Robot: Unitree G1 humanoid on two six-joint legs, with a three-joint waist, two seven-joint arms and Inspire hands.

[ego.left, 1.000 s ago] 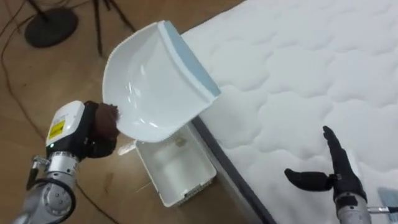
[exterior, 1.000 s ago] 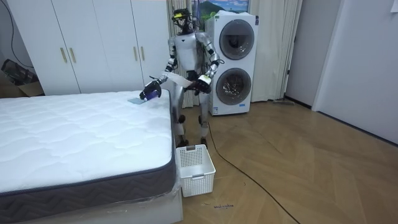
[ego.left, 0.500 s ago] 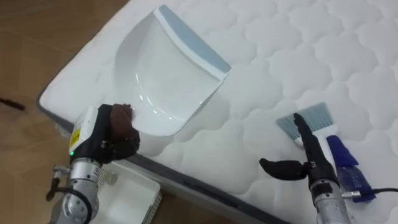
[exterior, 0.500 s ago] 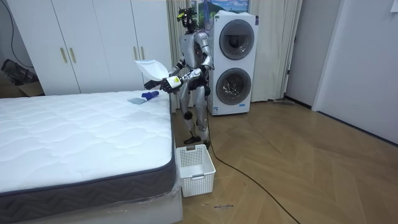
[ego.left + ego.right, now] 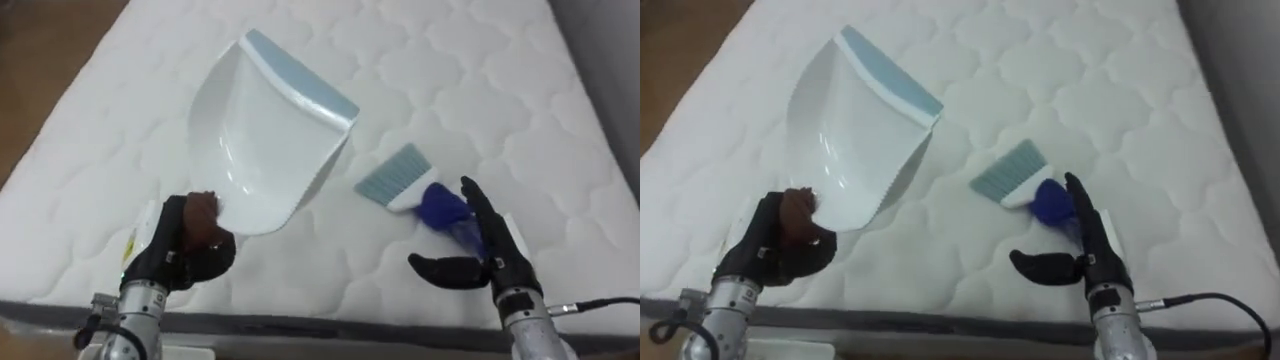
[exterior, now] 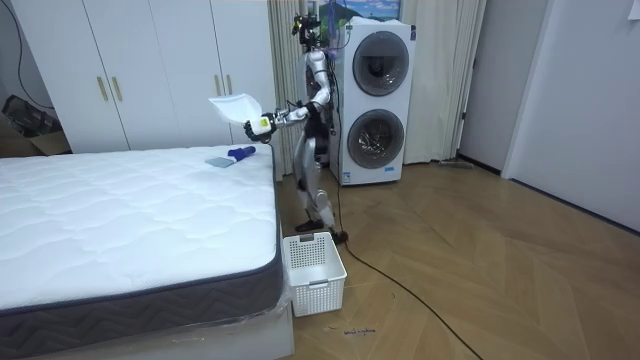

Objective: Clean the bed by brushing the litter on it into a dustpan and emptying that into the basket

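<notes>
Floor: a brown wooden herringbone parquet floor (image 6: 480,260) runs from the bed's side across to the far wall.
Bed: a wide white quilted mattress with a dark grey side band (image 6: 120,225) takes up the room view's left.
Wardrobe: tall white cupboard doors with slim brass handles (image 6: 150,70) stand behind the mattress.
Laundry corner: two stacked white front-loading machines (image 6: 378,100), with a pale curtain (image 6: 452,80) hanging just beside them.
Wall: a plain pale grey wall (image 6: 590,100) closes the room view's right.
Light: even and soft.

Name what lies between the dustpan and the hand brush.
Only bare quilted mattress separates the dustpan from the hand brush, as the left eye view shows.
</notes>
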